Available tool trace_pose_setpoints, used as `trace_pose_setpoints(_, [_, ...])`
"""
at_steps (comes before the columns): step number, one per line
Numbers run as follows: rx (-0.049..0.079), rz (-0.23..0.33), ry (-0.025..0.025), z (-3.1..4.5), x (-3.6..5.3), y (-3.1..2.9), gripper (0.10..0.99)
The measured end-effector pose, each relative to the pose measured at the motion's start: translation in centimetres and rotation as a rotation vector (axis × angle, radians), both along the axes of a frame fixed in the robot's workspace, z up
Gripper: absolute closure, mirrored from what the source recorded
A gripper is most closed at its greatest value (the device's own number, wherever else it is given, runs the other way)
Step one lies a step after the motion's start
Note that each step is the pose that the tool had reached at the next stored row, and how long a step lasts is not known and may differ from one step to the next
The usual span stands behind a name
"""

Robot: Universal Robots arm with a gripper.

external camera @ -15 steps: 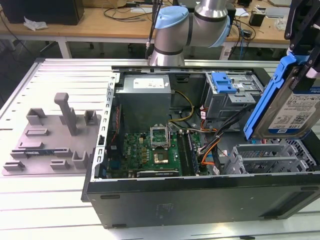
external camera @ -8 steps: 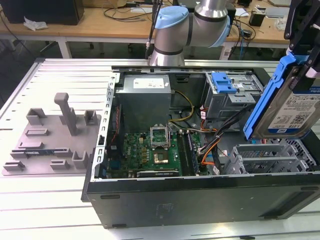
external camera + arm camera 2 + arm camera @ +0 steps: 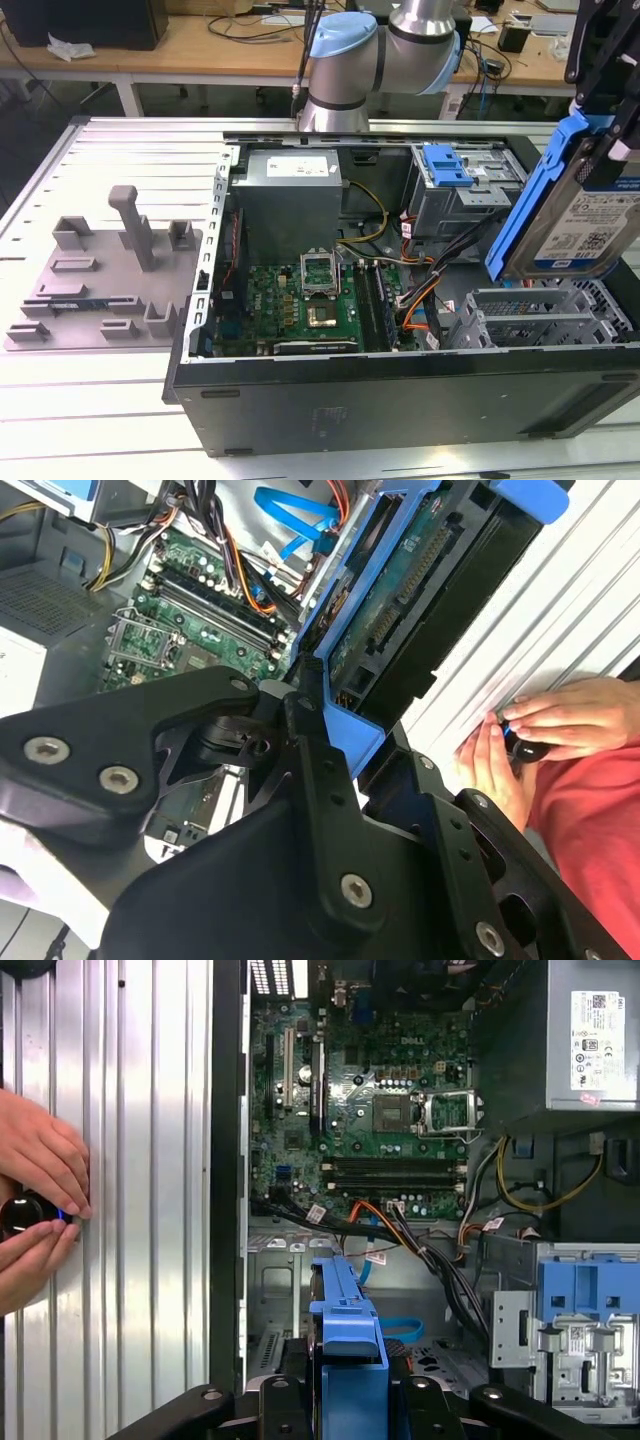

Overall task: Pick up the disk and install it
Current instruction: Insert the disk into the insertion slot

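Note:
The disk point(image 3: 585, 225), a silver hard drive with a white-and-blue label in a bright blue carrier, hangs tilted on edge at the exterior view's right. It is in the air over the metal drive cage point(image 3: 540, 315) of the open computer case point(image 3: 400, 390). My gripper point(image 3: 600, 135) comes down from above and is shut on the disk's upper end. In the second wrist view the black fingers point(image 3: 310, 750) clamp the blue carrier point(image 3: 400, 610). In the first wrist view the carrier's edge point(image 3: 348, 1330) juts out between the fingers above the cage floor.
A grey fixture tray point(image 3: 100, 270) with posts lies on the slatted table at the exterior view's left. Inside the case are the motherboard point(image 3: 310, 295), a power supply point(image 3: 290, 190), cable bundles and a blue latch point(image 3: 447, 165). A person's hands point(image 3: 35, 1210) hold a small black object beside the case.

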State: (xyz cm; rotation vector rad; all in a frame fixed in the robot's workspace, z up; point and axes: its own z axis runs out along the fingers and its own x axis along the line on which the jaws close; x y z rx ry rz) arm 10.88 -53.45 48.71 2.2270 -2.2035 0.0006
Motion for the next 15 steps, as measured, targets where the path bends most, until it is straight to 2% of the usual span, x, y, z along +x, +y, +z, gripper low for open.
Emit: trace_pose_setpoints(15, [0.000, 0.016, 0.0000, -0.77, -0.02, -0.12, 0.718])
